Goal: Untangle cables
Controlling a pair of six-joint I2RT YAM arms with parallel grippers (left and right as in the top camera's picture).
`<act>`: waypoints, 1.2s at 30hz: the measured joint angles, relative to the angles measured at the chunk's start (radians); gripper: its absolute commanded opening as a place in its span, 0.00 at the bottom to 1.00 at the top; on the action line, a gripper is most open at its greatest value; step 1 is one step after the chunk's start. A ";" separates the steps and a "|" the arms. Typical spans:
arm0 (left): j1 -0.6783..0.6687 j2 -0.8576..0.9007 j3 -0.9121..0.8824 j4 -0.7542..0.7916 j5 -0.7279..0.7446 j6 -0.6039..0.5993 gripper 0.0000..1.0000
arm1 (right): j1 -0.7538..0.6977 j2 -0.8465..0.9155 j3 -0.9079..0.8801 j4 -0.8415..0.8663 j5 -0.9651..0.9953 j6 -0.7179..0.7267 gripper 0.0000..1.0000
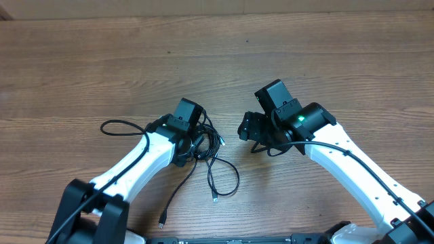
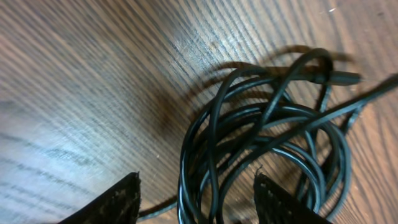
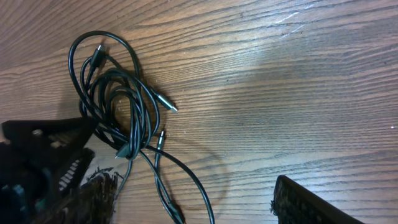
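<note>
The cables [image 1: 211, 150] lie in a tangled bundle of thin black loops on the wooden table, just right of my left gripper [image 1: 195, 144]. One strand trails down to a plug [image 1: 215, 198], another to a plug [image 1: 163, 222]. In the left wrist view the coiled cables [image 2: 267, 124] fill the right half. Several strands run between the open fingers of my left gripper [image 2: 196, 202] without touching the pads. My right gripper [image 1: 249, 127] hovers open to the right of the bundle. In its view the cables [image 3: 118, 106] lie upper left, with two strands [image 3: 186, 180] crossing between its fingers [image 3: 311, 205].
A thin black strand [image 1: 119, 125] loops out to the left of the left arm. Bare wooden table [image 1: 217, 47] stretches across the far half. Both white arms reach in from the near edge.
</note>
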 measured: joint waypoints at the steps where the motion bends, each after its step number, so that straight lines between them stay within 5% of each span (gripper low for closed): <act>1: 0.000 0.018 0.000 0.008 0.003 -0.002 0.46 | 0.000 0.000 0.000 0.000 0.000 0.000 0.80; 4: 0.000 0.067 0.000 0.035 0.020 -0.008 0.15 | 0.000 0.000 0.000 0.000 0.000 0.000 0.80; 6: 0.000 0.082 0.000 0.045 0.028 -0.012 0.04 | 0.000 0.000 0.000 0.000 0.000 0.000 0.79; 16: 0.024 0.075 0.003 0.016 0.061 0.063 0.04 | 0.000 0.000 0.000 -0.007 -0.033 0.000 0.80; 25: 0.034 -0.026 0.027 -0.034 0.083 0.089 0.04 | 0.003 0.000 0.000 0.000 -0.163 0.031 0.70; 33: 0.034 -0.066 0.028 -0.039 0.131 0.142 0.04 | 0.068 0.000 -0.021 0.126 -0.193 0.088 0.69; 36: 0.034 -0.074 0.028 -0.039 0.152 0.177 0.04 | 0.099 0.000 -0.049 0.168 -0.199 0.112 0.60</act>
